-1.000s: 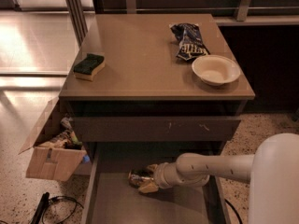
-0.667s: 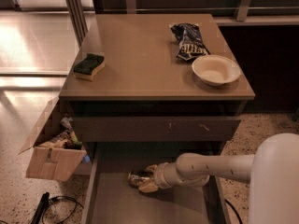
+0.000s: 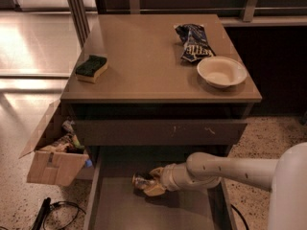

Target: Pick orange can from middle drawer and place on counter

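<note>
Unmoved, hand (image 3: 150, 182) in middle drawer (image 3: 139, 212) half-hides orange can (image 3: 139, 180).

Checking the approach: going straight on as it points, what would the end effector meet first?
The orange can, directly ahead of the end effector in the middle drawer; they may touch.

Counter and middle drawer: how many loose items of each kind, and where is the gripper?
sponge: 1, on the counter
chip bag: 1, on the counter
bowl: 1, on the counter
orange can: 1, in the middle drawer, at the gripper
total: 4
</note>
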Action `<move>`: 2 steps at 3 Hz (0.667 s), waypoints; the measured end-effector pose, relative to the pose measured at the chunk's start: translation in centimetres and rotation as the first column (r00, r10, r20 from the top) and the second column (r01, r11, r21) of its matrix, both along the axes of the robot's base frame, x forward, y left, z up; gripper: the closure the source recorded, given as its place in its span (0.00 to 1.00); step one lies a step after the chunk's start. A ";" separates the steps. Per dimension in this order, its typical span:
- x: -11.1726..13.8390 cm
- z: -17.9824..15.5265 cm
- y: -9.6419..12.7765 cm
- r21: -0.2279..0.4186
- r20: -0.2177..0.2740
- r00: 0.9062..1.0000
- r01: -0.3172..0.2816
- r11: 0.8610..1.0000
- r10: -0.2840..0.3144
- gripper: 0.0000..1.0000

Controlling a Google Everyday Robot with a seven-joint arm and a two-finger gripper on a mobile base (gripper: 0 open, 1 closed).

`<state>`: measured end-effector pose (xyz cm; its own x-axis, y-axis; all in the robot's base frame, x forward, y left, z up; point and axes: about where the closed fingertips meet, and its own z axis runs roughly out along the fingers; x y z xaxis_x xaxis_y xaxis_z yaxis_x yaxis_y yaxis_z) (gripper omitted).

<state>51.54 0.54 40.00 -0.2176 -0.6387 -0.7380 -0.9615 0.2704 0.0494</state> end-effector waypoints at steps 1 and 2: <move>-1.3 5.0 -2.1 0.018 0.034 0.999 -0.035 0.999 0.035 1.00; -2.3 10.3 -4.3 0.022 0.088 0.994 -0.069 0.997 0.067 1.00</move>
